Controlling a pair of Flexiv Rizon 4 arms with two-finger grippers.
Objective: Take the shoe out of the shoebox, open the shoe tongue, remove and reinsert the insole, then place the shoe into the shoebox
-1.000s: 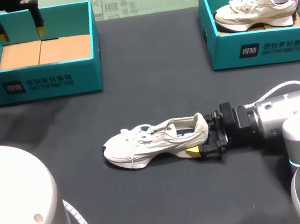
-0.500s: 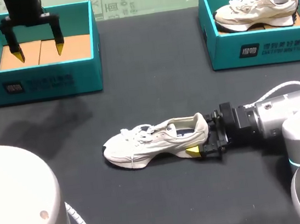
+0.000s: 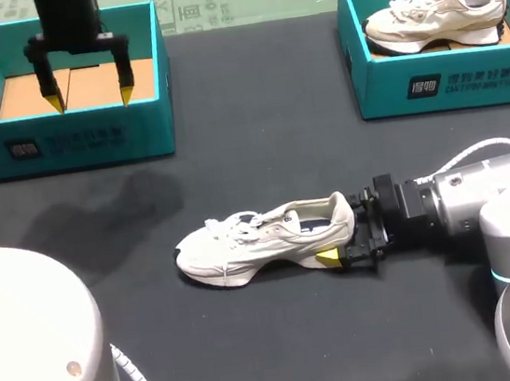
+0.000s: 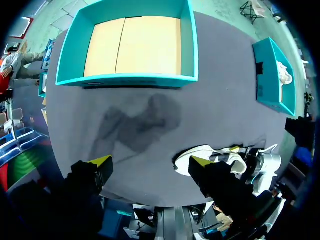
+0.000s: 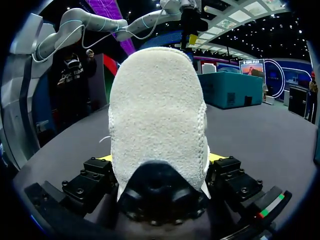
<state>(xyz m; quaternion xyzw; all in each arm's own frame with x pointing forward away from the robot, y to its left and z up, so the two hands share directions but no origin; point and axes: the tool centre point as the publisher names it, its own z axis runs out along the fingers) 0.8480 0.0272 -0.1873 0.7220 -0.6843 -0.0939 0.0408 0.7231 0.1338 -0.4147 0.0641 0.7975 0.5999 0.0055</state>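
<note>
Our black table [image 3: 257,134] bears a white shoe [image 3: 261,238], heel at our right claw [image 3: 341,235], a teal box [image 3: 70,144] beyond our left claw [image 3: 91,99], and a second box [image 3: 448,82] well beyond the right claw.

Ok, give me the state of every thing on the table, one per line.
shoe: upright on its sole on the table, heel gripped.
right gripper: shut on the shoe's heel.
left shoebox: open, empty.
left gripper: open, empty, above the table in front of the left shoebox.
right shoebox: open, holding a second shoe.
</note>
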